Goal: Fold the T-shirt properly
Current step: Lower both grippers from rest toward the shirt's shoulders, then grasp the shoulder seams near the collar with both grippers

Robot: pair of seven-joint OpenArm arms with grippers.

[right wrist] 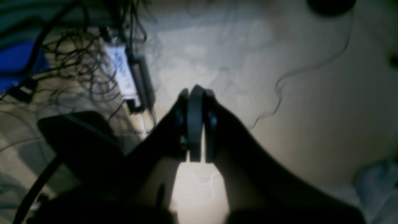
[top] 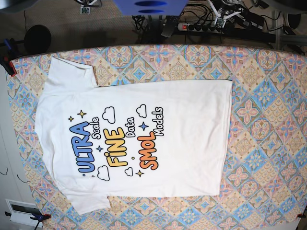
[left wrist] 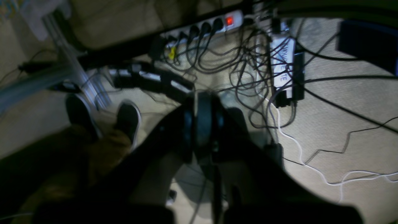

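The T-shirt (top: 192, 139) lies flat and print side up on the patterned tablecloth (top: 268, 120), in the base view only. Its collar end is at the left, its hem at the right, and both sleeves are spread out. Neither gripper shows over the table in the base view. In the left wrist view my left gripper (left wrist: 203, 124) is shut with nothing in it, hanging over a floor full of cables. My right gripper (right wrist: 196, 124) is also shut and empty, above bare floor in the right wrist view.
A power strip (left wrist: 202, 26), tangled cables (left wrist: 248, 68) and a white box (left wrist: 283, 65) lie on the floor beside the table. A person's dark shoes (left wrist: 127, 118) stand nearby. Clamps (top: 7, 64) hold the tablecloth at its corners.
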